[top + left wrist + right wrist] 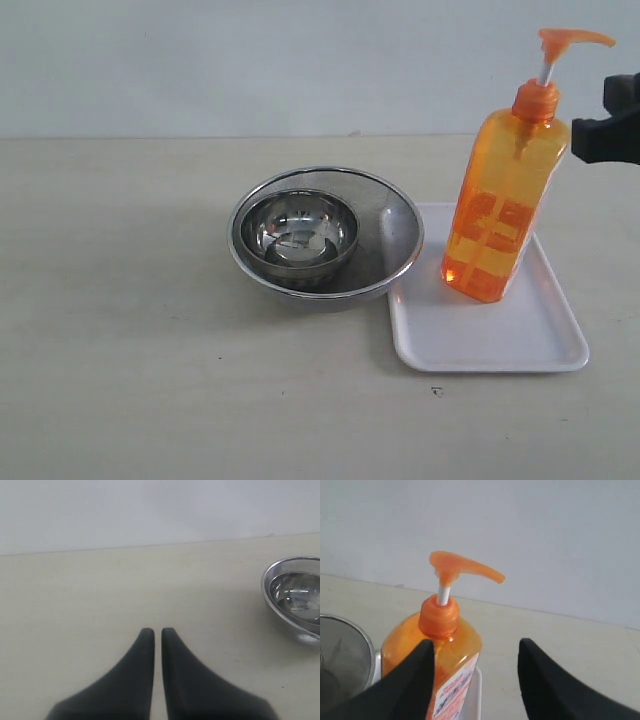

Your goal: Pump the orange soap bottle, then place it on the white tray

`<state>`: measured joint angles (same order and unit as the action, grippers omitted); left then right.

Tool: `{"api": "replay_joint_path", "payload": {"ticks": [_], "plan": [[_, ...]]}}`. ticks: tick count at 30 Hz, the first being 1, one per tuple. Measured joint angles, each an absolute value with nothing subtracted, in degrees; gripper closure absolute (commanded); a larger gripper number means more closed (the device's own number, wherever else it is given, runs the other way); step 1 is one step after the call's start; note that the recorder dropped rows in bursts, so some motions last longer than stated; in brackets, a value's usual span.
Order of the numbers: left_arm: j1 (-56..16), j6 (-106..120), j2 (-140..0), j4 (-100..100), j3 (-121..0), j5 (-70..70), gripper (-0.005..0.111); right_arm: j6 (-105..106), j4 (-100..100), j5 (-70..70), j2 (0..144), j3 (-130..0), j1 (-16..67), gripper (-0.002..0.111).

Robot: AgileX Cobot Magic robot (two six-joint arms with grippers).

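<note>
Nearest lay the white tray (480, 345) on the bench (150, 380), the orange soap bottle (500, 215) upright on it. Beside it the right tool (476, 645) stood parted, gripping nothing; the left tool (152, 630) was pinched shut, empty. Its smooth plastic looked slick; the flat-sided body seemed the surest hold.
</note>
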<state>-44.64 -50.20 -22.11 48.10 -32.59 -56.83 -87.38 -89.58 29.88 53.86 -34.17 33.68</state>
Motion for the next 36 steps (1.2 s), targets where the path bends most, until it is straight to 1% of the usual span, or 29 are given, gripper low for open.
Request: {"api": "replay_joint_path", "payload": {"ticks": [9,14,19,27,36], "plan": [[-44.6,-50.2,-22.1,48.1,-32.6,-56.8,0.102,-90.6,-90.6,30.0,63.9,-40.5,33.7,0.061],[-44.6,-50.2,-22.1,48.1,-32.6,-56.8,0.102,-96.9,-92.1,30.0,69.6,-41.5,33.7,0.061],[-44.6,-50.2,-22.1,48.1,-32.6,-56.8,0.102,-105.9,-98.1,29.9,74.3,-41.5,33.7,0.061],[-44.6,-50.2,-22.1,48.1,-32.6,-56.8,0.102,-112.5,-99.3,34.4,75.6,-41.5,33.7,0.061],[-44.6,-50.2,-22.1,48.1,-32.6,-56.8,0.102,-117.0,-99.5,35.5,76.6,-41.8,33.7,0.061]]}}
